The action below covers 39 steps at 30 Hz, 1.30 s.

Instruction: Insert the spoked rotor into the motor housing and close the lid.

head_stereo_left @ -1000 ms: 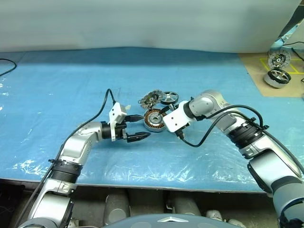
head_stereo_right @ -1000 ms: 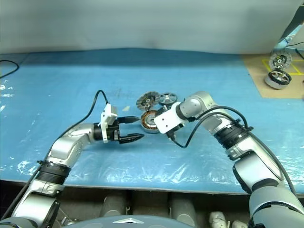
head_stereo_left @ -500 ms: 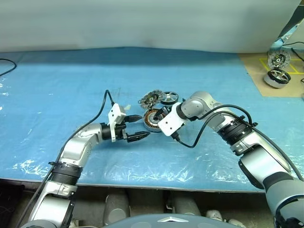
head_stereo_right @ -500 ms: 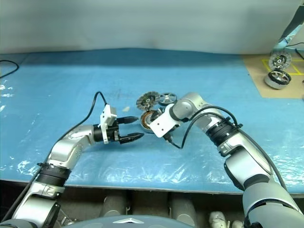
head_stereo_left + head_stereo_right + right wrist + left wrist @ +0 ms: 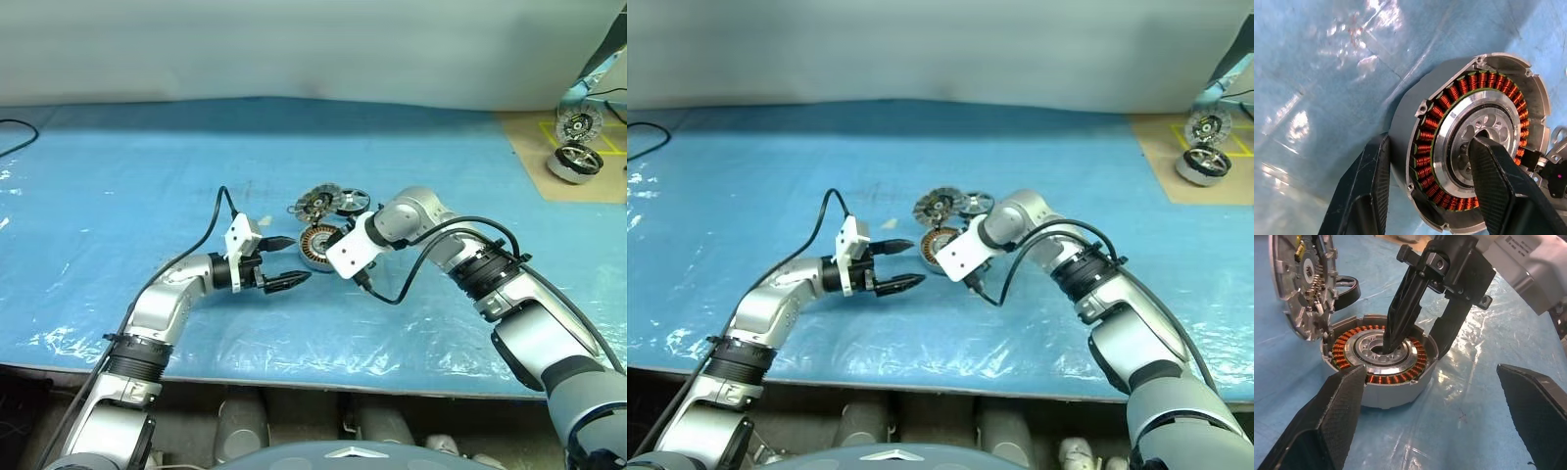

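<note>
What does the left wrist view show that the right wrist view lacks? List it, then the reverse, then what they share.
Left wrist view: the open left pincer, the right pincer seen from outside, and a finned disc leaning by the motor housing. Right wrist view: the right pincer's fingers close up, one in the hub, one against the outer wall. Shared: that housing's copper windings and the blue sheet.

The motor housing [image 5: 315, 245] sits on the surface [image 5: 118, 186]. Just behind it lie a toothed disc [image 5: 315, 202] and, right of that, the spoked rotor [image 5: 350, 202]. Far right of the motor housing, a similar motor with its lid open rests on a board [image 5: 534, 157].
</note>
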Motion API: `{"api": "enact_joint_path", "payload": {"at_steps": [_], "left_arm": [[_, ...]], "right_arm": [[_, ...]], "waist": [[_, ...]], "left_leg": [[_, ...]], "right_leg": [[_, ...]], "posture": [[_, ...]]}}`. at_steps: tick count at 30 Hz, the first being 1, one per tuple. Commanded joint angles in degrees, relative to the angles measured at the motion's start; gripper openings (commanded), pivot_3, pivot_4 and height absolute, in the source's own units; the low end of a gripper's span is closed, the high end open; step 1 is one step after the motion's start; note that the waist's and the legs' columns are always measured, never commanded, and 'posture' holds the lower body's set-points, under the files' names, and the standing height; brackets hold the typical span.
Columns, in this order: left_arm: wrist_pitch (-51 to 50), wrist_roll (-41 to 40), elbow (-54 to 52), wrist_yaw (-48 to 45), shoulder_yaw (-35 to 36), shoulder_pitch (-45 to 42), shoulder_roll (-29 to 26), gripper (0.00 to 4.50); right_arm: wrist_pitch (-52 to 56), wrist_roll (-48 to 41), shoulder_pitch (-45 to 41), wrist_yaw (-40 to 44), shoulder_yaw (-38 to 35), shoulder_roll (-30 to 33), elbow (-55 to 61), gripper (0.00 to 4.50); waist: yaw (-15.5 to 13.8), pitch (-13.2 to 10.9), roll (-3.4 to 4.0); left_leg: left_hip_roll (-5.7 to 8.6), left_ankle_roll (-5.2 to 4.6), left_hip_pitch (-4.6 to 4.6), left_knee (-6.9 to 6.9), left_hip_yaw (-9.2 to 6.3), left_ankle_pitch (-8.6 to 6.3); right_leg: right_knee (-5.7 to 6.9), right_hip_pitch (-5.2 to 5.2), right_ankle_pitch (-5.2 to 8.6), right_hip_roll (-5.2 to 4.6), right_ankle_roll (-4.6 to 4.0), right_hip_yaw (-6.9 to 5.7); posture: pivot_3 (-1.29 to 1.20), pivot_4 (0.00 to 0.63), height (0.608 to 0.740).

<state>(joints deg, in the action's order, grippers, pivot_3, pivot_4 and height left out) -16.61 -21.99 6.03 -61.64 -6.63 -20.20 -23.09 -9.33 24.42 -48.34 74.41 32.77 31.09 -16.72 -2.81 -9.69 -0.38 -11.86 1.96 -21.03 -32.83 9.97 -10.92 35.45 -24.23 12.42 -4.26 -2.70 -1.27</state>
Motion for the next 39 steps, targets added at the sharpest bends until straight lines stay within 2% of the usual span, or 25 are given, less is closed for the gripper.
{"api": "enact_joint_path", "payload": {"at_steps": [1, 4, 9, 14, 17, 18, 21, 33, 39], "left_arm": [[1.10, -0.09, -1.14, 0.00, 0.07, -0.27, 0.37, 4.50], [1.33, 0.18, -0.90, -0.28, -0.06, -0.20, 0.54, 4.50], [1.90, 0.74, 0.62, -0.73, -0.30, -1.40, 1.11, 4.50], [2.37, 0.98, 1.73, -0.94, -0.50, -2.52, 1.47, 4.50], [2.51, 0.98, 1.63, -0.99, -0.37, -2.32, 1.32, 4.50], [2.55, 1.00, 1.52, -1.00, -0.33, -2.13, 1.22, 4.50], [2.40, 0.94, 0.89, -0.79, -0.14, -1.46, 0.92, 4.50], [1.80, 0.65, -0.50, -0.06, 0.09, -0.44, 0.44, 4.50], [1.75, 0.68, -0.25, -0.07, -0.10, -1.03, 0.71, 4.50]], "right_arm": [[13.32, -2.35, 3.46, 4.45, -2.29, 0.81, 5.92, 2.00], [23.41, 0.92, 4.43, 1.97, -2.61, -0.23, 7.96, 2.00], [31.15, 2.13, 3.95, 0.56, -1.13, -1.68, 10.13, 2.00], [29.26, 2.98, 3.10, -1.67, 0.79, -2.55, 10.29, 2.00], [24.41, 2.22, 3.13, -2.84, 1.19, -2.03, 9.66, 2.00], [23.84, 2.17, 3.16, -2.88, 1.24, -1.82, 9.50, 2.77], [24.56, 2.55, 2.44, -2.12, 1.49, -1.45, 8.55, 3.75], [34.89, -3.47, -2.32, 2.59, -2.15, -2.49, 14.31, 3.75], [37.65, -6.58, -3.81, 4.62, -3.87, -0.67, 17.58, 3.75]], "waist": [[-0.02, 0.00, 0.00], [0.05, 0.00, 0.00], [-0.14, 0.00, 0.00], [0.00, 0.01, -0.02], [0.23, 0.01, -0.01], [0.33, 0.01, -0.01], [0.30, 0.01, -0.01], [0.24, 0.00, 0.00], [0.22, 0.00, 0.00]], "left_leg": [[0.00, -0.01, 0.00, 0.00, 0.00, 0.00], [0.00, -0.01, 0.04, 0.02, 0.00, 0.00], [-0.01, 0.00, 0.17, 0.00, 0.00, 0.00], [-0.01, 0.01, 0.35, 0.00, -0.01, 0.00], [0.00, 0.02, 0.39, 0.03, -0.01, 0.00], [0.00, 0.02, 0.38, 0.03, 0.00, 0.00], [0.00, 0.03, 0.31, 0.10, 0.00, 0.01], [-0.01, 0.02, 0.08, 0.14, 0.00, 0.01], [-0.01, 0.02, 0.08, 0.15, 0.00, 0.01]], "right_leg": [[-0.01, 0.00, 0.00, 0.00, 0.00, 0.00], [0.01, 0.00, 0.00, 0.01, 0.00, 0.00], [0.08, 0.10, 0.00, -0.05, 0.00, 0.01], [0.06, 0.23, 0.00, -0.06, 0.01, 0.06], [0.08, 0.24, 0.00, -0.05, 0.01, 0.06], [0.07, 0.24, 0.00, -0.05, 0.01, 0.06], [0.02, 0.16, 0.00, -0.04, 0.01, 0.06], [-0.04, 0.00, 0.00, -0.03, 0.01, 0.03], [-0.05, -0.01, 0.00, -0.03, 0.01, 0.02]], "posture": [[0.00, 0.150, 0.740], [0.00, 0.150, 0.740], [0.00, 0.150, 0.740], [0.00, 0.150, 0.740], [0.00, 0.150, 0.740], [0.00, 0.150, 0.740], [0.00, 0.150, 0.740], [0.00, 0.150, 0.740], [0.00, 0.150, 0.740]]}}
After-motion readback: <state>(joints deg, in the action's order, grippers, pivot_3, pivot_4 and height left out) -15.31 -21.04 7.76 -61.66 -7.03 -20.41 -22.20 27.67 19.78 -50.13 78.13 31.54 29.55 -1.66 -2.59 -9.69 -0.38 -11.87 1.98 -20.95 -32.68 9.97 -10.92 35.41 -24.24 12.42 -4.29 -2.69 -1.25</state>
